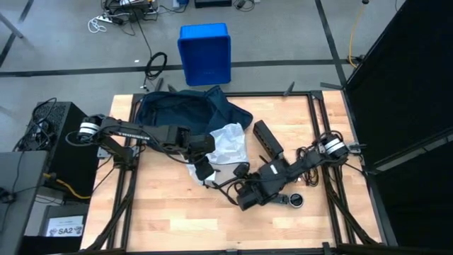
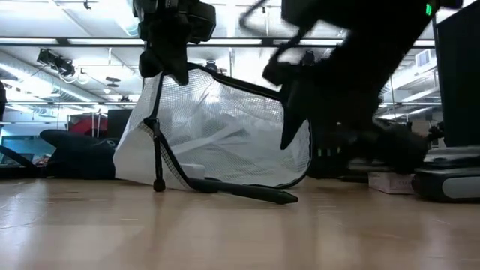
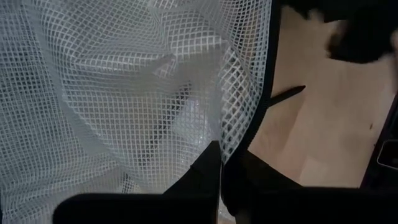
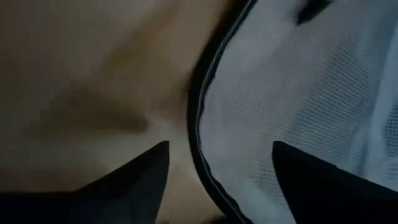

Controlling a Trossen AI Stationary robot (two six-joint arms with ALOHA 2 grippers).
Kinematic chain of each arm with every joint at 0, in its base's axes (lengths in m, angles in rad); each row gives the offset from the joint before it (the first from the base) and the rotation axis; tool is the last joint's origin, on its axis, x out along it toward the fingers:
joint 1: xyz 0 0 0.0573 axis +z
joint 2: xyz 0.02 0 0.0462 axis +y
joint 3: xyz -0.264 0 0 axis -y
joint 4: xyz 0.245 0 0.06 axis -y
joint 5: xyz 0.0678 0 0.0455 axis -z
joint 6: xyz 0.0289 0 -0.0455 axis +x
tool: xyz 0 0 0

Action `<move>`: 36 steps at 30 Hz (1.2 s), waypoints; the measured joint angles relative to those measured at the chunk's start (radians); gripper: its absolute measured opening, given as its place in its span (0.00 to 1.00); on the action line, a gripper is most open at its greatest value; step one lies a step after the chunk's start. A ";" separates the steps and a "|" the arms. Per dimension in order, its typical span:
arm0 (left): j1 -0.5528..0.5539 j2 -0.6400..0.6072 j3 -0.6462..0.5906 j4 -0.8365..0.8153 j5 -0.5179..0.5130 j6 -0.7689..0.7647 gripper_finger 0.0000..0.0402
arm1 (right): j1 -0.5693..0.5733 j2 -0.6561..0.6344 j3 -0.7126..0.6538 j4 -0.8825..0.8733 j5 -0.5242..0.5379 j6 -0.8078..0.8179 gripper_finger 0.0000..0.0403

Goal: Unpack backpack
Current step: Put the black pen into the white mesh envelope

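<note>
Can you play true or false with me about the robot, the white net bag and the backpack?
1. The left gripper is shut on the white mesh bag, holding it up. True.
2. The right gripper is clamped shut. False: its fingers are spread open beside the bag's dark edge.
3. The backpack lies at the table's far end, near the blue bin. True.
4. The mesh bag is inside the blue bin. False: it is over the wooden table.

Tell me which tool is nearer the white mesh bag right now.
Left. The left tool is shut on the white mesh bag at its edge; the right tool hangs open beside the bag's dark rim, not gripping it.
</note>
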 joint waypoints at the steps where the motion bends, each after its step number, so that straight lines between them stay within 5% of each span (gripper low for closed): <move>1: 0.000 0.000 0.000 0.001 0.001 0.000 0.00 | -0.010 0.015 0.001 -0.009 0.011 -0.032 0.66; 9: 0.000 0.000 0.000 -0.004 0.002 -0.003 0.00 | -0.084 0.071 0.002 -0.006 0.179 -0.082 0.52; 18: 0.000 0.000 0.000 -0.004 0.009 -0.002 0.00 | -0.123 0.070 0.030 0.036 0.180 0.008 0.04; 28: 0.000 0.000 0.000 -0.029 0.009 0.001 0.00 | -0.046 -0.029 0.083 0.111 0.000 0.176 0.00; 36: 0.000 -0.005 0.034 -0.057 0.009 0.004 0.00 | -0.001 -0.207 0.087 0.114 0.000 0.254 0.00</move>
